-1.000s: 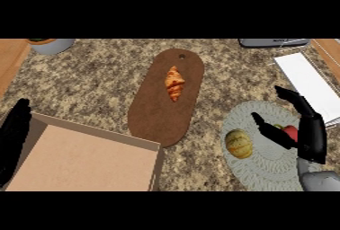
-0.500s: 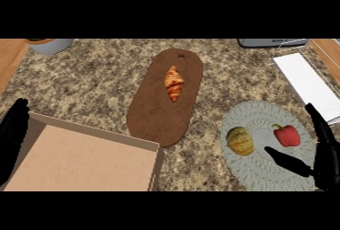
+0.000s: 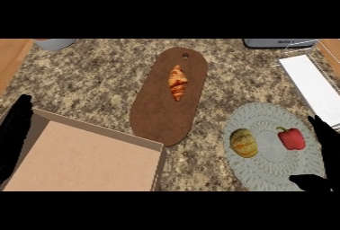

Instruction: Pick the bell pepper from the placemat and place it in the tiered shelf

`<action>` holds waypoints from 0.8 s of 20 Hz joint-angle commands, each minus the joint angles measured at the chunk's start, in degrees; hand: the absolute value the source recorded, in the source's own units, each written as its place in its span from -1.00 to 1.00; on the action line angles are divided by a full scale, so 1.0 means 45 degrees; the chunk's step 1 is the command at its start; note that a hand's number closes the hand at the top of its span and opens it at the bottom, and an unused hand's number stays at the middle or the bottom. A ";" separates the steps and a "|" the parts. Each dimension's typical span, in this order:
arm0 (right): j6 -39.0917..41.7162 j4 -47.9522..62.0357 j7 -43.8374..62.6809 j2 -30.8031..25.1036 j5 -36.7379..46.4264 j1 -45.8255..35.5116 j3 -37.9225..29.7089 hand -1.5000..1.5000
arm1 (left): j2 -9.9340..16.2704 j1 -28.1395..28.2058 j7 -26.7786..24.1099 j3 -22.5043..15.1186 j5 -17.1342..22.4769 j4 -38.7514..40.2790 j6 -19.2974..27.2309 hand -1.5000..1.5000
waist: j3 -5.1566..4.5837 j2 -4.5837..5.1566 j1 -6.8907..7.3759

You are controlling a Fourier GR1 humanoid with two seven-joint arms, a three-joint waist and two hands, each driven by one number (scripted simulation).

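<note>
Bell pepper (image 3: 291, 138), red with a green stem, lies on the right part of the round pale placemat (image 3: 266, 168), near the surface's right edge. Just beside it, the right hand (image 3: 324, 143) comes in from the lower right corner with fingers spread apart and holding nothing: its fingers stand along the placemat's right rim, close to the pepper but apart from it, while the thumb shows at the placemat's lower right rim. On the placemat's left part lies a yellowish-green round fruit (image 3: 243, 143). Farther left, a brown oval cutting board (image 3: 169, 96) carries a croissant (image 3: 177, 82). A white flat shelf piece (image 3: 315, 87) lies by the right edge. An open cardboard box (image 3: 83, 159) sits at the lower left; the left hand (image 3: 15, 132) rests open beside it at the left edge.
</note>
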 commanded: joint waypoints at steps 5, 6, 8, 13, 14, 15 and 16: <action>0.3838 -0.1795 0.4086 -0.0856 0.1242 -0.0901 0.0854 -1.00 | -0.0402 0.0089 -0.0105 -0.0371 -0.0095 0.1946 -0.0643 0.00 | -0.0210 0.0142 0.0172; 0.4370 -0.1562 0.4400 -0.0654 0.1123 -0.1584 0.0881 -1.00 | -0.0360 -0.0069 0.0132 -0.0482 -0.0194 0.1746 -0.0581 0.00 | -0.0192 0.0160 0.0317; 0.4501 -0.1133 0.4211 -0.0478 0.1212 -0.1796 0.1023 -1.00 | -0.0462 -0.0268 -0.0015 -0.0530 -0.0379 0.2351 -0.0607 0.00 | -0.0178 0.0179 0.0272; 0.4716 0.0071 0.4032 0.0077 0.1213 -0.2567 0.0908 -1.00 | -0.0778 -0.0616 -0.0184 -0.0510 -0.0371 0.2683 -0.0664 0.00 | -0.0161 0.0207 0.0312; 0.4943 -0.0704 0.4501 -0.0040 0.1278 -0.2229 0.0926 -1.00 | -0.0609 -0.0210 -0.0200 -0.0434 -0.0207 0.2471 -0.0921 0.00 | -0.0168 0.0147 0.0238; 0.4881 -0.0088 0.4248 -0.0053 0.1245 -0.2371 0.0718 -1.00 | -0.0705 -0.0012 -0.0019 -0.0647 -0.0393 0.1923 -0.0609 0.00 | -0.0154 0.0143 0.0326; 0.4385 0.0015 0.4193 0.0313 0.1683 -0.2013 0.1097 -1.00 | -0.0977 -0.0391 0.0124 -0.0881 -0.0663 0.2071 -0.0258 0.00 | -0.0149 0.0152 0.0208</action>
